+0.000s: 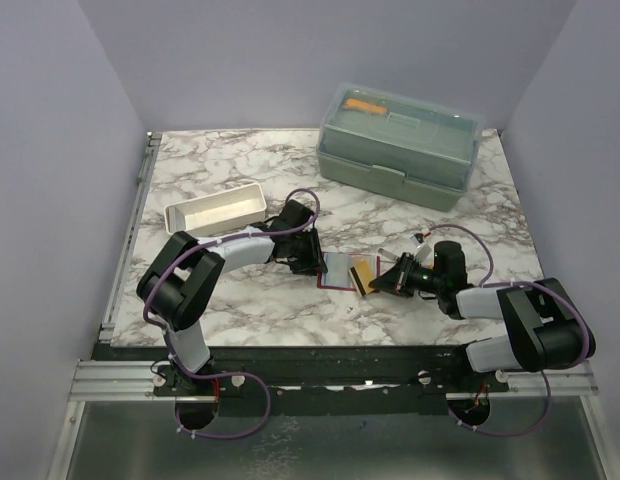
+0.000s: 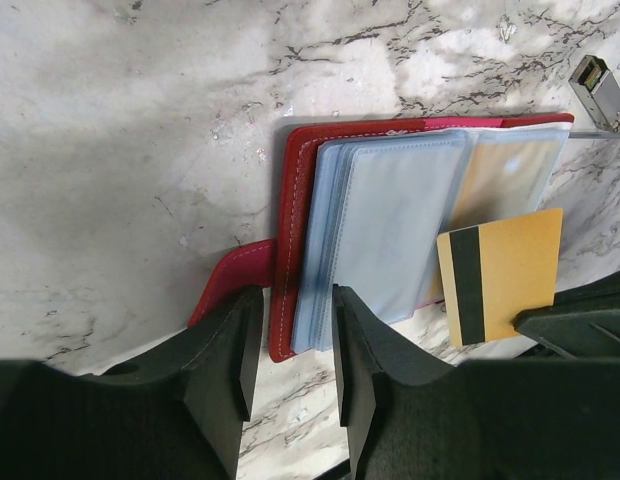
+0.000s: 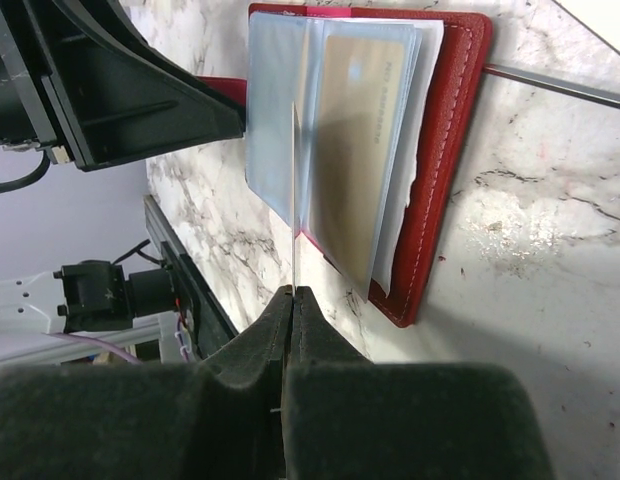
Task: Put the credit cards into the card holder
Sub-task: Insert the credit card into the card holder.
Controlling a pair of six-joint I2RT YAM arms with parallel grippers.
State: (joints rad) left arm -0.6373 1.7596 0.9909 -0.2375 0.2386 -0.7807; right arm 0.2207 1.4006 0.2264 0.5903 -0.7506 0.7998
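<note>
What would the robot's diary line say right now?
left hand: open, astride card holder edge | right hand: shut on yellow card | yellow card: at open card holder, not in yet

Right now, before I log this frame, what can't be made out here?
- Right wrist: the card in the right hand is edge-on, so its face is unseen.
- Left wrist: whether the left hand pinches the edge of the card holder is unclear.
- Top view: contents of the green box blur behind its lid.
</note>
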